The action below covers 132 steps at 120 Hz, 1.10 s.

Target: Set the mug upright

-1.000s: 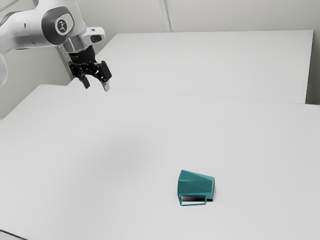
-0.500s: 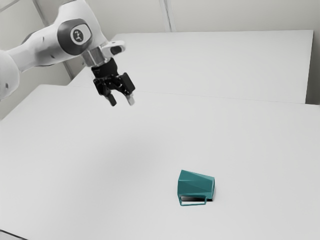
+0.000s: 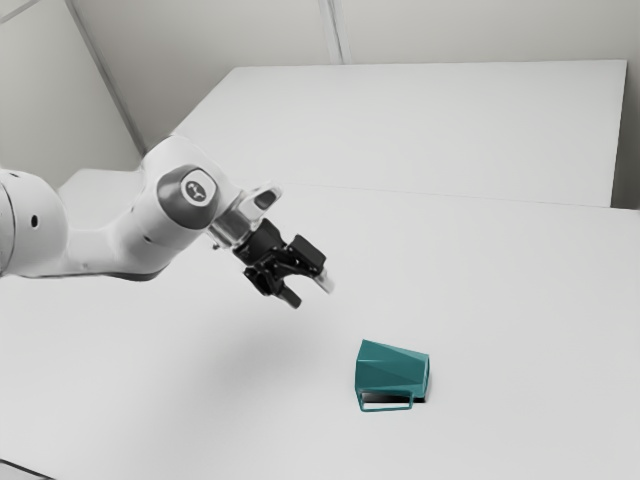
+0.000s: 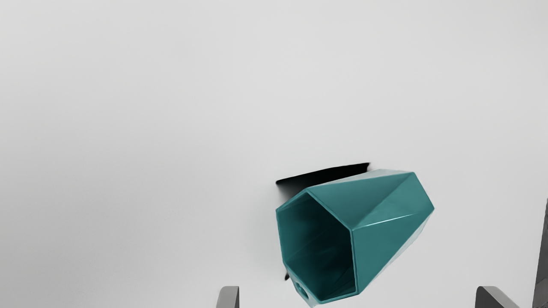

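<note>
Currently the mug [image 3: 390, 370] is lying on its side on the table [image 3: 200, 400], its mouth [image 4: 319, 250] facing the exterior view's left. Toward that side of the mug, the gripper [image 3: 310, 293] is hovering higher up, its fingers [image 4: 228, 297] standing apart.

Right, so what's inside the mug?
Mug: faceted teal inner walls, darkening toward the base. The deepest part is lost in shadow, so I can't tell what, if anything, sits there.
</note>
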Each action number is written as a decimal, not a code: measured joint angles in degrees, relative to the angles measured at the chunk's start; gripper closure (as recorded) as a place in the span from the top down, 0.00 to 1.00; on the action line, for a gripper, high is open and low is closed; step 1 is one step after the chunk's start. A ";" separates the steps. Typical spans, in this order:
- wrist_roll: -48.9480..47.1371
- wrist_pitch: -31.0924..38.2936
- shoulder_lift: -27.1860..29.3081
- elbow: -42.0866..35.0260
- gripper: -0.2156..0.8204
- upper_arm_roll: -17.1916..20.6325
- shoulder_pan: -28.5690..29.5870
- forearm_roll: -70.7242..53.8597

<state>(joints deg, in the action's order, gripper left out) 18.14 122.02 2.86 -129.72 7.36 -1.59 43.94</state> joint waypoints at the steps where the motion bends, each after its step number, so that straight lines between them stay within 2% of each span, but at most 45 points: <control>1: 0.15 0.43 -0.11 -0.29 0.79 0.14 -0.29 0.44; 15: 2.41 4.66 -1.54 -2.69 0.79 0.84 -3.37 4.60; 37: 6.78 8.11 -4.97 -5.31 0.79 1.67 -4.79 14.36; 64: 13.30 9.73 -7.02 -5.64 0.79 2.71 1.62 22.30; 132: 24.62 9.92 -8.71 -6.52 0.79 8.59 -0.40 31.38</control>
<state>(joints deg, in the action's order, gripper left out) 42.77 131.94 -5.85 -136.24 15.95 -1.99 75.32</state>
